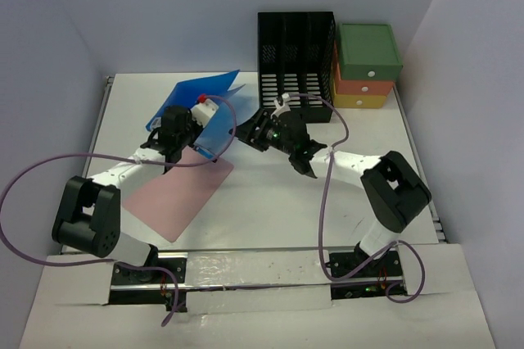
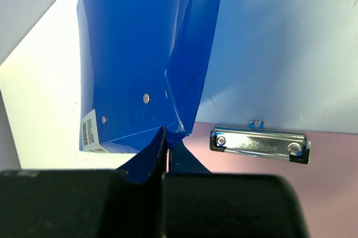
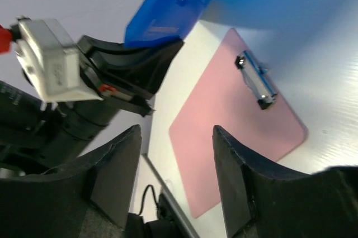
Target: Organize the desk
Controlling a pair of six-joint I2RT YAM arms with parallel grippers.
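Left wrist view: the thin, bendy, likely slippery blue folder (image 2: 134, 53) is pinched at its corner by the closed left hand (image 2: 165, 140) over the big, stiff white table (image 2: 33, 109), and the right hand (image 3: 176, 132) is held wide, empty.

Plain pale walls (image 1: 164, 13) close in on three sides under soft, even light; a white panel (image 1: 458, 300), possibly foam board, fronts the scene.
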